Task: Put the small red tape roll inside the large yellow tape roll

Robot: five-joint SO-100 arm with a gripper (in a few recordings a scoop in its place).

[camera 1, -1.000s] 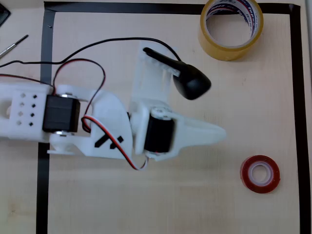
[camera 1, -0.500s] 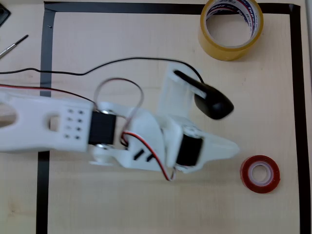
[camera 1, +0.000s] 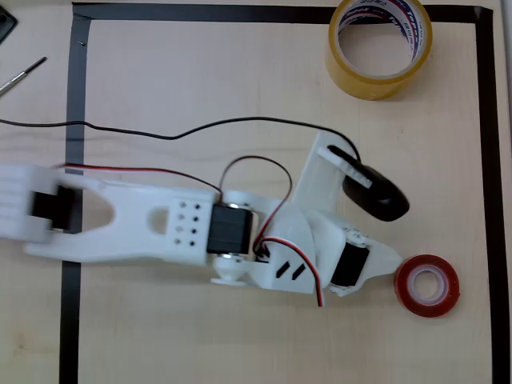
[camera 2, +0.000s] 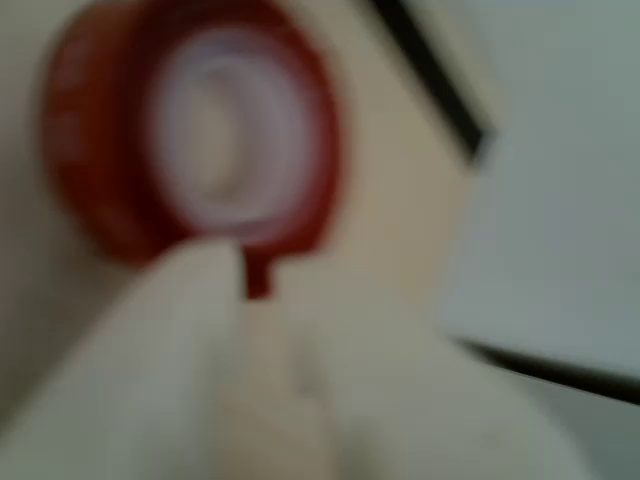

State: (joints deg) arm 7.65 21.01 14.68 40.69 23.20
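Red tape roll (camera 1: 427, 286), small with a white inner core, lies flat on the pale wooden table (camera 1: 200, 72) near the right side of the overhead view, close to the black tape border (camera 1: 486, 160) that frames the work area. Its hole is empty and faces up. The large yellow tape roll (camera 1: 380, 46) sits well apart from it, at the far right corner of the framed area, also lying flat, its white core printed in red and blue.

The white arm (camera 1: 160, 232) reaches in from the left, and the gripper (camera 1: 394, 254) has its white pointed finger tip just beside the left edge of the red roll; whether they touch cannot be told. A black oval part (camera 1: 376, 194) rides on the far side of the gripper head, clear of both rolls. A black cable (camera 1: 160, 132) and red wires (camera 1: 256, 164) run along the arm.

In the wrist view everything is blurred: the red roll (camera 2: 190, 130) fills the upper left, and pale finger shapes (camera 2: 190, 330) rise from the bottom toward its lower rim. Nothing is held; whether the jaws are parted or closed cannot be told.
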